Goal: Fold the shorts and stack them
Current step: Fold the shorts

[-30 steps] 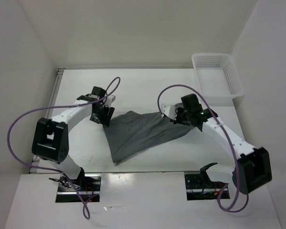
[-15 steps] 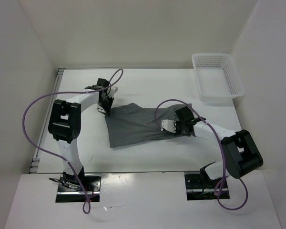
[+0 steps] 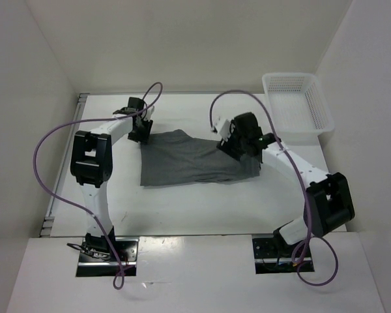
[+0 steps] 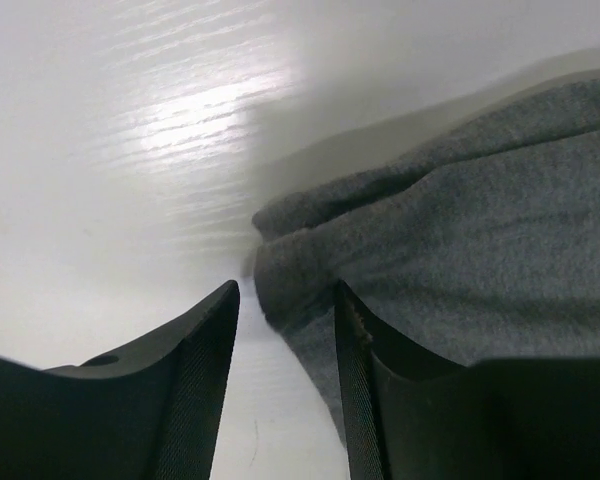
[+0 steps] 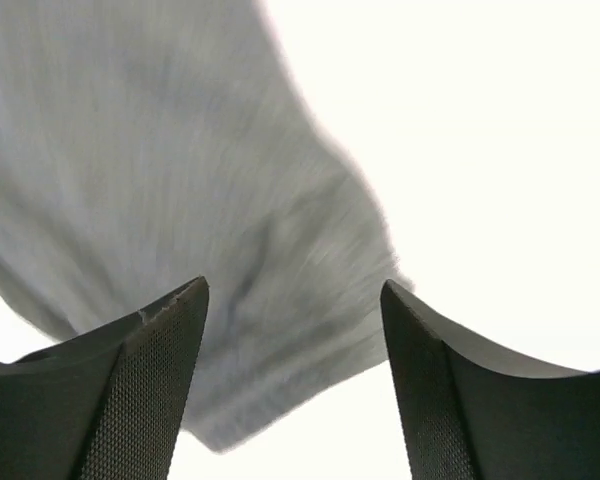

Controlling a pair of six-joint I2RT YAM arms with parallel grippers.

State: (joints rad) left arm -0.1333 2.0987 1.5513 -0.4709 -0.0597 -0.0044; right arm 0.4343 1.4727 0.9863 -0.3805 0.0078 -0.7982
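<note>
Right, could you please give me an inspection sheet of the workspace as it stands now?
Surface: white table, no spills or marks seen.
Job's things: grey shorts spread fairly flat mid-table, far-left corner bunched.
Clutter: white mesh basket at the far right corner, empty.
Grippers: left hand open at the shorts' far-left corner; right hand open over their right end.
Cables: a purple cable loops off each arm; no snag seen.
Surroundings: plain white walls on three sides; nothing else seen.
</note>
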